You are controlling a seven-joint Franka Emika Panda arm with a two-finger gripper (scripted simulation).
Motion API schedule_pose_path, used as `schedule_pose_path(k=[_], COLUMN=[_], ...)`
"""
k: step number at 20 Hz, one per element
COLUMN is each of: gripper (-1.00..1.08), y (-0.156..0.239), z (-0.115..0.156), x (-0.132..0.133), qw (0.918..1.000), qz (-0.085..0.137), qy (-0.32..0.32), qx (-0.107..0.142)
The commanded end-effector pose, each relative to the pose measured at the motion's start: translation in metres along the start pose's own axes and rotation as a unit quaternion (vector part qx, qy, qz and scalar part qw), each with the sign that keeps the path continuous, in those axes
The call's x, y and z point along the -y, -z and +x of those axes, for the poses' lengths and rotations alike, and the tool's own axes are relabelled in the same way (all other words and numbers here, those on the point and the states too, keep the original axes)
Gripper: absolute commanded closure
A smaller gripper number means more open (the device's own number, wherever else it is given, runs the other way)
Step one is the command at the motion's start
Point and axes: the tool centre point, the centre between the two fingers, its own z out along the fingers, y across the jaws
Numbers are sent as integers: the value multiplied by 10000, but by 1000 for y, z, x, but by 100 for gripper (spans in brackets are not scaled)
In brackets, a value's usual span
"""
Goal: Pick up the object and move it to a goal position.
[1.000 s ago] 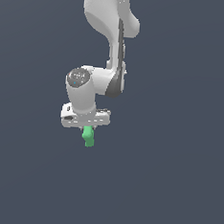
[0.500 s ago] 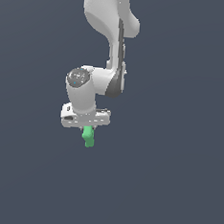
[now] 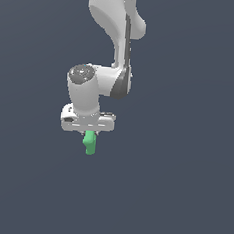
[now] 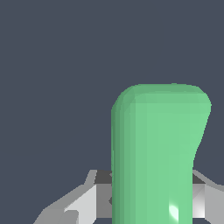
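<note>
The object is a small matte bright-green block (image 3: 89, 142) with rounded edges and a slight bend. It hangs below the white gripper (image 3: 89, 134), which is shut on its upper end. In the wrist view the green block (image 4: 157, 153) fills the middle, standing between the two grey-white fingers (image 4: 83, 203). The fingertips themselves are hidden by the block in the exterior view. The white arm (image 3: 114, 28) reaches down from above.
A plain dark grey-blue background (image 3: 183, 185) surrounds the arm in both views. No other objects, containers or goal marker show.
</note>
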Motion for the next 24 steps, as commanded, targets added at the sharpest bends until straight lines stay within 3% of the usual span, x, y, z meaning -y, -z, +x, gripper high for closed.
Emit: schedule_pose_path(k=[1,12,24], gripper=[108,108,108], y=[12,91,183], z=[7,38,58], x=[-3,-20,-37], qw=[9998,9895,9603], qz=[-68,-507,-997], qy=[-157,-1170,-2262], qx=[-97,-678,-1295])
